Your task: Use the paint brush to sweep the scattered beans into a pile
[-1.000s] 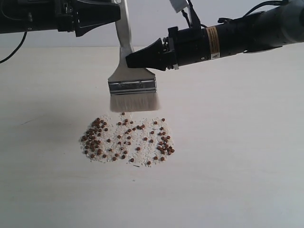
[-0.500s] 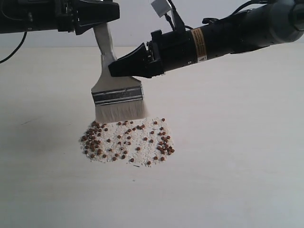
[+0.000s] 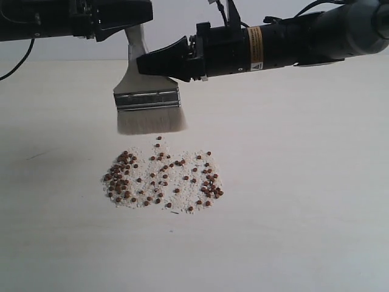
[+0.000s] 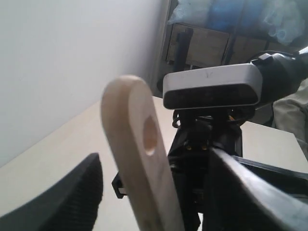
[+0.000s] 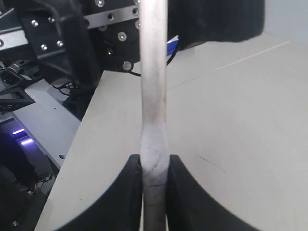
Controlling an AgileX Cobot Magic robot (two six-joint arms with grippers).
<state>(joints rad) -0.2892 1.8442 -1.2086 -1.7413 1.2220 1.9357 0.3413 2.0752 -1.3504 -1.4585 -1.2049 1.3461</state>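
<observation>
On the near stretch of the bench the beans lie in a loose, wide patch, not yet drawn into a pile. Just beyond them I hold the paint brush upright, its bristles pointing down and clear of the surface. My right end effector is clamped narrow on the wooden handle above the ferrule and carries the brush alone. Higher and farther back, my left end effector stands wide on either side of the handle's holed end, gripping nothing as far as I can tell. I judge this the set-up for a regrip. The next move calls for closing my left end effector on the handle's end as the right one opens, with the brush still raised. A yellow label on my right arm bears print too small to read, and no brand shows on the brush.
</observation>
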